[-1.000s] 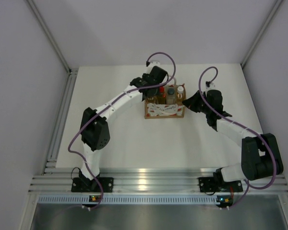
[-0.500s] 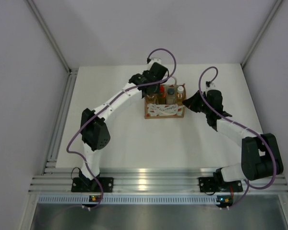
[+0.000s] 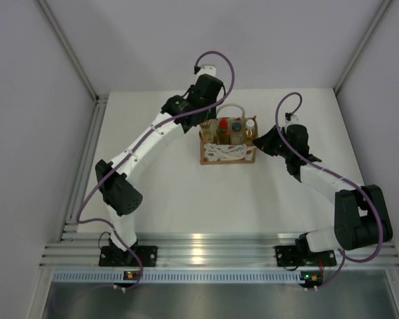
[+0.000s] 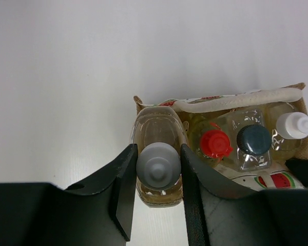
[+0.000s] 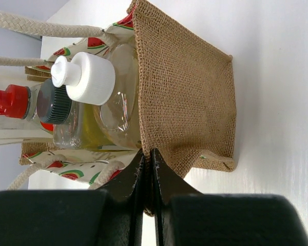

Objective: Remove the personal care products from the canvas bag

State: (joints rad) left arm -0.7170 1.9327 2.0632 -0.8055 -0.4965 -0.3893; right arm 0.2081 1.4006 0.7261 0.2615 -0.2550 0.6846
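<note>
The canvas bag (image 3: pixel 227 154) stands at the table's back middle, brown with a white printed front. My left gripper (image 3: pixel 206 119) is shut on the pale cap of an amber bottle (image 4: pixel 158 165) and holds it raised over the bag's left end (image 4: pixel 139 101). Three bottles stand in the bag: the yellow one with a red cap (image 4: pixel 215 143), the clear one with a dark cap (image 4: pixel 253 139) and an amber one with a white cap (image 4: pixel 294 124). My right gripper (image 5: pixel 153 154) is shut on the top edge of the bag's brown right wall (image 5: pixel 187 97).
One of the bag's pale rope handles (image 4: pixel 236 100) stands up behind the bottles and the other hangs down over the bag's front. Grey enclosure walls stand at the left, right and back. An aluminium rail (image 3: pixel 199 252) runs along the near edge by the arm bases.
My left arm has risen and swung back and left, drawing the amber bottle up from the bag's left end. The right arm and the bag have stayed put.
</note>
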